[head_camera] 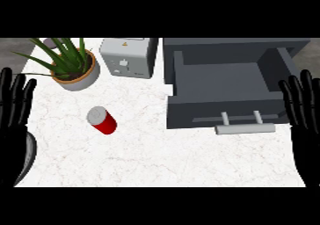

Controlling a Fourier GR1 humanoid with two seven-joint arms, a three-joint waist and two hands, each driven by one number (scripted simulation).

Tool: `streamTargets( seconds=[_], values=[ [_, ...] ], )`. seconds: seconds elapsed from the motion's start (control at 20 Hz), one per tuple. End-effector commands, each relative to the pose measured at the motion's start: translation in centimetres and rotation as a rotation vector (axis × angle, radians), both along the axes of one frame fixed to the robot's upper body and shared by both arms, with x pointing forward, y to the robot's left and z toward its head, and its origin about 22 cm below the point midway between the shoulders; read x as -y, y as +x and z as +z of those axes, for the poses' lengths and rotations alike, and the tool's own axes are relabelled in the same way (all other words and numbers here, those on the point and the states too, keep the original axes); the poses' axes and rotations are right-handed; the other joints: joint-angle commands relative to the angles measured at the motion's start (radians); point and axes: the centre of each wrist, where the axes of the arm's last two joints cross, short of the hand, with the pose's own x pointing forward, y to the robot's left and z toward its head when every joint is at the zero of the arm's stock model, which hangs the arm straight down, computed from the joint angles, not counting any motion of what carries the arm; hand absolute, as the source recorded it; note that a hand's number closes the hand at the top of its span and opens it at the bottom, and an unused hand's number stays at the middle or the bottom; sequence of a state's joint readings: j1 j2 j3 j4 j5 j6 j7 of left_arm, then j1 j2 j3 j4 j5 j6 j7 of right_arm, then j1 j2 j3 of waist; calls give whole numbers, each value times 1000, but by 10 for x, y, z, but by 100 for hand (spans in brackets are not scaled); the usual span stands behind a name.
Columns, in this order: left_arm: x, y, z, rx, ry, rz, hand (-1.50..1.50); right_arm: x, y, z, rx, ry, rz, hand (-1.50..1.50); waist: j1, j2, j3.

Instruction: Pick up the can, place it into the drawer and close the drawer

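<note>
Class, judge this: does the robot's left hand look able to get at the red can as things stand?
Probably yes: the left hand rests open at the left edge, and only bare counter lies between it and the can.

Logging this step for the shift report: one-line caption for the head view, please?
Red can upright on the counter, grey drawer open, both hands open at the edges.

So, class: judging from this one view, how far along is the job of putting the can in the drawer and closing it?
Nothing looks done beyond the drawer standing open, with nothing visible inside it. The red can stands on the counter, apart from both hands. Nothing is in hand: the left hand and right hand rest open at the view's edges. Picking up, placing and closing are all left.
</note>
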State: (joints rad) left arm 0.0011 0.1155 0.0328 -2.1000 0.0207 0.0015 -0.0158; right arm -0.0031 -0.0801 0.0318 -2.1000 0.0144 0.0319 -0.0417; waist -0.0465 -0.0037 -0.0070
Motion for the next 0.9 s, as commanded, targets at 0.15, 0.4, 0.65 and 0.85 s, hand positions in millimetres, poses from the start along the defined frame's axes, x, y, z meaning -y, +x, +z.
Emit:
streamTargets(
  seconds=[0.15,0.4,0.65,0.85],
  values=[
    [47,24,-2,-33,-21,71,-150,13,-8,-2,-54,26,-26,-150,40,4,7],
    [26,22,-33,-375,-55,305,-150,27,-12,-33,-327,96,-275,-150,34,7,9],
    [51,6,14,-410,-56,314,-150,56,-39,-29,-333,77,-282,-150,37,0,9],
    [64,-20,13,-406,-59,307,-150,54,-51,-32,-337,68,-294,-150,44,1,8]
  ],
)
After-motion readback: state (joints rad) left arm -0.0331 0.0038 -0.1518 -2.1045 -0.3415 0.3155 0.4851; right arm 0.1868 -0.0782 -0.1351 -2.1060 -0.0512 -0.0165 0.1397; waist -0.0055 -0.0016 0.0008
